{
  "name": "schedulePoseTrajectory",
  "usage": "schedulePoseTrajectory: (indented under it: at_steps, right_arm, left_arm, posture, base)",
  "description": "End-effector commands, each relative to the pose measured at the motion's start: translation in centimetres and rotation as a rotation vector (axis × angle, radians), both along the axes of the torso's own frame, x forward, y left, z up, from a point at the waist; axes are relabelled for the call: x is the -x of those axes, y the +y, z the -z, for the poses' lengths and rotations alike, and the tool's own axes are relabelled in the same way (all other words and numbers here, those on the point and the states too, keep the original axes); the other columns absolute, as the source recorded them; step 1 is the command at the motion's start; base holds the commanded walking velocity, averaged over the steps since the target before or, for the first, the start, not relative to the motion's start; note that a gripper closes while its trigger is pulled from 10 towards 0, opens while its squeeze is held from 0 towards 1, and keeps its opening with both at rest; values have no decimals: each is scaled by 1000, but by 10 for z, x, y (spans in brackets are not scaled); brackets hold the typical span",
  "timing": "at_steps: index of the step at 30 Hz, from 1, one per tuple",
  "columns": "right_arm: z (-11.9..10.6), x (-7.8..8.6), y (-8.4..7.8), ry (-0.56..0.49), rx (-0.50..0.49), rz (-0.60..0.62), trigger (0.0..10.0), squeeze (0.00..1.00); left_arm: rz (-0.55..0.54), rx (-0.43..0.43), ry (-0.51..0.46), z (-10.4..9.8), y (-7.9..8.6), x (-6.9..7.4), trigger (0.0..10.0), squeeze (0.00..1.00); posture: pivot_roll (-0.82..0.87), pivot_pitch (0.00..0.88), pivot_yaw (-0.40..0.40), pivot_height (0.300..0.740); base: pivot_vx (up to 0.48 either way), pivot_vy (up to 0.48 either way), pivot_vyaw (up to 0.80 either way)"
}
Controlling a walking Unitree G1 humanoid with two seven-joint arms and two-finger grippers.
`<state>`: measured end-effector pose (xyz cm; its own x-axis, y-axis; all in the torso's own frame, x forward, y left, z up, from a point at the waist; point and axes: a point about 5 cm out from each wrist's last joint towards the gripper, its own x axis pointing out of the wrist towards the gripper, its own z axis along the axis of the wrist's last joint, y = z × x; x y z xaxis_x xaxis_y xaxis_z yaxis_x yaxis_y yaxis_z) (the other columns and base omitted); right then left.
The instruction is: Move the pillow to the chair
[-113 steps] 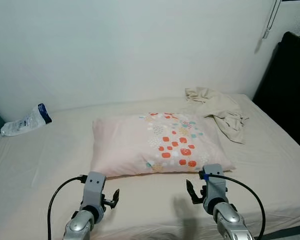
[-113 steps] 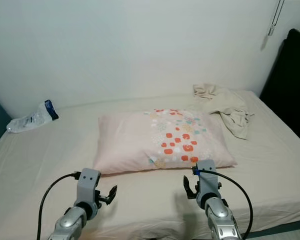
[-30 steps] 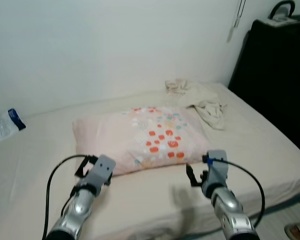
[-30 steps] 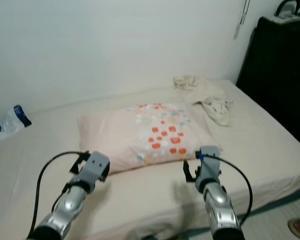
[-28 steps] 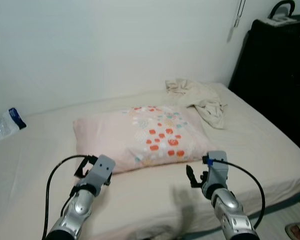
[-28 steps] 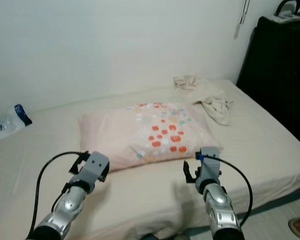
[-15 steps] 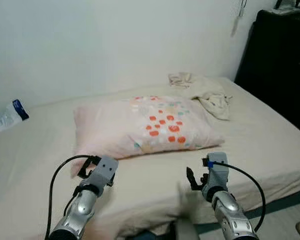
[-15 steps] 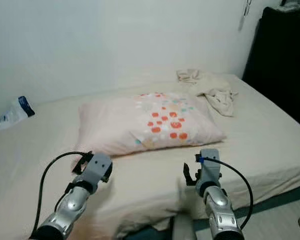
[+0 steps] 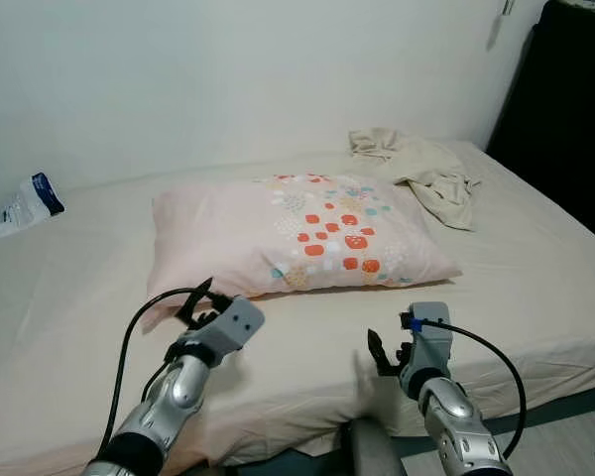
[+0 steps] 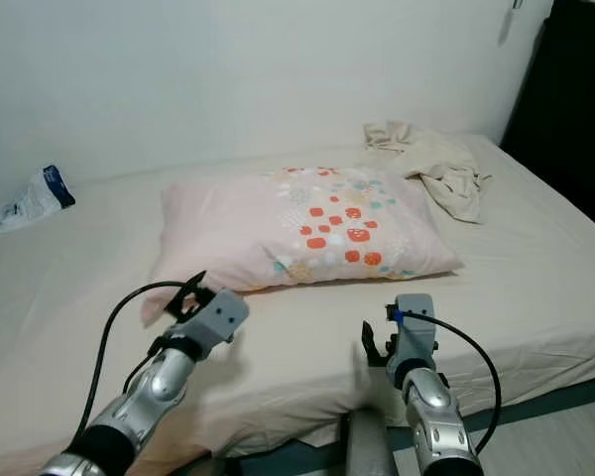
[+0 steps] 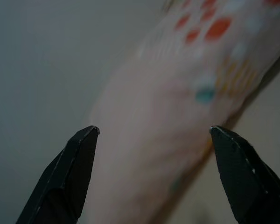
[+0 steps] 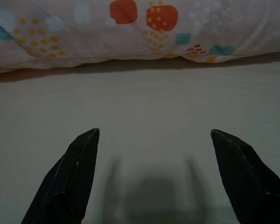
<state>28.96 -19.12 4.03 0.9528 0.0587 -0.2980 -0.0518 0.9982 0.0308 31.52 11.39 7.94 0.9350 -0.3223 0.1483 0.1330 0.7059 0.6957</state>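
A pale pink pillow (image 9: 288, 238) with orange, red and teal dots lies flat in the middle of the bed. My left gripper (image 9: 200, 302) hovers open just before the pillow's near left corner, and the left wrist view looks at the pillow (image 11: 177, 116) between its spread fingers. My right gripper (image 9: 382, 353) stands open over bare sheet, a short way in front of the pillow's near right edge (image 12: 144, 28). Neither gripper touches the pillow.
The bed (image 9: 535, 288) has a beige sheet. A crumpled beige cloth (image 9: 421, 174) lies at its far right. A clear plastic bag with a blue end (image 9: 25, 206) lies at the far left by the white wall. A black piece of furniture (image 9: 565, 109) stands to the right.
The camera has come nearer and tilted down over the bed. My left gripper has reached forward to the pillow's near left corner. The right gripper has moved lower.
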Motion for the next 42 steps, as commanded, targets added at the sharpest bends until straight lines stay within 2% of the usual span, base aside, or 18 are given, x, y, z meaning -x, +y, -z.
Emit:
schedulePoseTrajectory:
  at_steps: [1, 5, 6, 9, 13, 14, 16, 18, 19, 20, 22, 27, 28, 30, 31, 35, 38, 42]
  right_arm:
    - [3, 3, 6, 6, -18, -9, 10000, 0]
    - [3, 4, 7, 7, -22, -7, 10000, 0]
    - [3, 5, 6, 8, -18, 10, 10000, 0]
    - [3, 6, 2, 10, -6, 33, 10000, 0]
    - [2, 8, -15, 19, 37, 99, 10000, 0]
    - [-3, 5, -25, 4, 48, 120, 10000, 0]
    - [-11, -3, -31, -30, 32, 115, 10000, 0]
    - [-28, -16, -28, -130, -160, 120, 10000, 0]
    - [-28, -16, -28, -130, -160, 120, 10000, 0]
    - [-41, -27, -28, -202, -310, 133, 10000, 0]
    - [-44, -30, -28, -214, -337, 136, 10000, 0]
    - [-48, -42, -28, -245, -600, 199, 10000, 0]
    - [-48, -42, -28, -245, -600, 199, 10000, 0]
    - [-47, -47, -28, -236, -667, 222, 10000, 0]
    - [-47, -47, -28, -236, -667, 222, 10000, 0]
    - [-50, -58, -26, -237, -796, 227, 10000, 0]
    - [-56, -63, -23, -255, -839, 204, 10000, 0]
    - [-67, -70, -18, -300, -865, 131, 10000, 0]
  left_arm:
    - [56, -60, -43, -3, -4, 1, 10000, 0]
    - [110, -164, -80, -5, -18, -3, 10000, 0]
    - [131, -229, -112, -9, -24, -8, 10000, 0]
    - [138, -273, -130, -11, -27, -11, 10000, 0]
    - [115, -289, -134, -13, -23, -15, 10000, 0]
    - [68, -280, -119, -13, -13, -17, 10000, 0]
    - [-1, -250, -84, -10, 0, -19, 10000, 0]
    - [-90, -193, -32, -5, 18, -19, 10000, 0]
    - [-90, -193, -32, -5, 18, -19, 10000, 0]
    - [-184, -155, 10, 1, 39, -17, 10000, 0]
    - [-208, -151, 18, 2, 44, -16, 10000, 0]
    - [-440, -69, 118, 19, 98, 2, 10000, 0]
    - [-440, -69, 118, 19, 98, 2, 10000, 0]
    - [-525, -36, 174, 30, 119, 17, 10000, 0]
    - [-525, -36, 174, 30, 119, 17, 10000, 0]
    - [-601, -53, 211, 41, 147, 47, 10000, 0]
    - [-596, -57, 204, 38, 152, 59, 10000, 0]
    - [-537, -41, 189, 33, 144, 74, 10000, 0]
  posture:
    - [-174, 83, 80, 605]
    - [-176, 95, 87, 605]
    - [-185, 111, 100, 605]
    - [-186, 116, 104, 605]
    - [-184, 131, 114, 605]
    - [-183, 145, 120, 605]
    - [-183, 151, 120, 605]
    - [-179, 164, 120, 605]
    - [-179, 164, 120, 605]
    - [-163, 181, 110, 605]
    - [-163, 181, 110, 605]
    - [-124, 219, 96, 605]
    - [-124, 219, 96, 605]
    - [-114, 237, 96, 605]
    - [-114, 237, 96, 605]
    - [-79, 282, 92, 605]
    - [-61, 306, 94, 605]
    - [-45, 355, 103, 605]
  base:
    - [0, 0, 0]
    - [0, 0, 0]
    - [0, 0, 0]
    - [0, 0, 0]
    - [0, 0, 0]
    - [0, 0, 0]
    - [0, 0, 0]
    - [0, 0, 0]
    - [0, 0, 0]
    - [0, 0, 0]
    - [0, 0, 0]
    - [0, 0, 0]
    - [0, 0, 0]
    - [0, 0, 0]
    - [0, 0, 0]
    - [0, 0, 0]
    - [0, 0, 0]
    - [0, 0, 0]
